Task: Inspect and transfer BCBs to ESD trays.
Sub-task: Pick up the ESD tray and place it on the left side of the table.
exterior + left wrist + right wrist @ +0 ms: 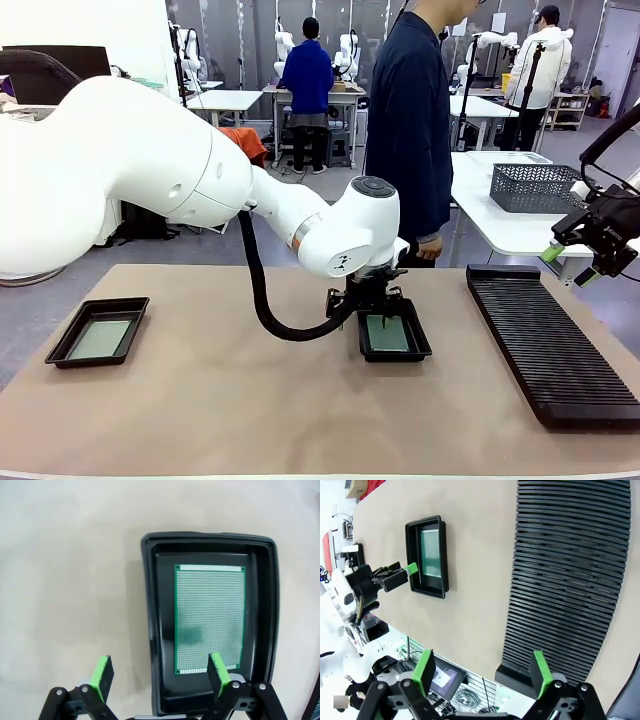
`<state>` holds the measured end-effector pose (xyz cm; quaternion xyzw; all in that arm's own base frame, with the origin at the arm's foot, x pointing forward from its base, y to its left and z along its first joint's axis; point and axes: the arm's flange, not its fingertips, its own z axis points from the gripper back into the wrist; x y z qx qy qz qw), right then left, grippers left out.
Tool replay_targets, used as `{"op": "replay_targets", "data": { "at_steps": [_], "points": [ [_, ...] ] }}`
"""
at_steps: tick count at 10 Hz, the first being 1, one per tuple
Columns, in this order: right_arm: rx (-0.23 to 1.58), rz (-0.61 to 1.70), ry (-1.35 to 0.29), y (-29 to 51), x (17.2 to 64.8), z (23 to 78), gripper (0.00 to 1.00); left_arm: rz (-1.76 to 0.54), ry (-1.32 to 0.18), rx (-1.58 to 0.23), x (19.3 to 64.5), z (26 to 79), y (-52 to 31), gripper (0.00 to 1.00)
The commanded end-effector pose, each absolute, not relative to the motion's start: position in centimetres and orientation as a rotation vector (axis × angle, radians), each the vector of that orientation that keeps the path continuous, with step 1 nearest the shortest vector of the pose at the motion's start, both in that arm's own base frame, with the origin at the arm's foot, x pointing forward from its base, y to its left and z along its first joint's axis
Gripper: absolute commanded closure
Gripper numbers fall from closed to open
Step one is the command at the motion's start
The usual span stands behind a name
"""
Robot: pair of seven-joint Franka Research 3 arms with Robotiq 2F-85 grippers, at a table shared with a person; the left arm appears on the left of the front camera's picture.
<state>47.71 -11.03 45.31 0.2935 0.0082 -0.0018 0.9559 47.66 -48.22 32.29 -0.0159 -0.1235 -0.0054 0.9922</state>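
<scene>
While my left pincer point(159, 676) hangs spread over the middle tray point(150, 630), its board point(210, 617) lies inside at one o'clock, long axis toward twelve. My right pincer point(570, 264), also spread, hovers far off beyond the rack point(555, 345).

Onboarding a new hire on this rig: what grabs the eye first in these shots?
The big white left arm sweeps across the front view, its open left gripper poised over the middle ESD tray holding a PCB. A second ESD tray with a board sits at table left. The long black ribbed rack lies right, below the open right gripper.
</scene>
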Motion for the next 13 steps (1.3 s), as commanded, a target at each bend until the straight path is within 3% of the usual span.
{"op": "replay_targets", "data": {
  "at_steps": [1,7,10,13],
  "points": [
    [0.578,-0.033,0.008,-10.7,47.3,45.2,0.0,0.041,-0.21,0.027,48.1,32.9,-48.6,0.0],
    [0.578,-0.033,0.008,-10.7,47.3,45.2,0.0,0.016,-0.241,-0.031,48.3,32.3,-48.1,0.0],
    [0.578,-0.033,0.008,-10.7,47.3,45.2,0.0,-0.019,-0.173,-0.068,49.1,31.3,-47.5,0.0],
    [0.578,-0.033,0.008,-10.7,47.3,45.2,0.0,-0.029,-0.154,-0.103,49.1,31.2,-46.6,0.06]
  ]
}}
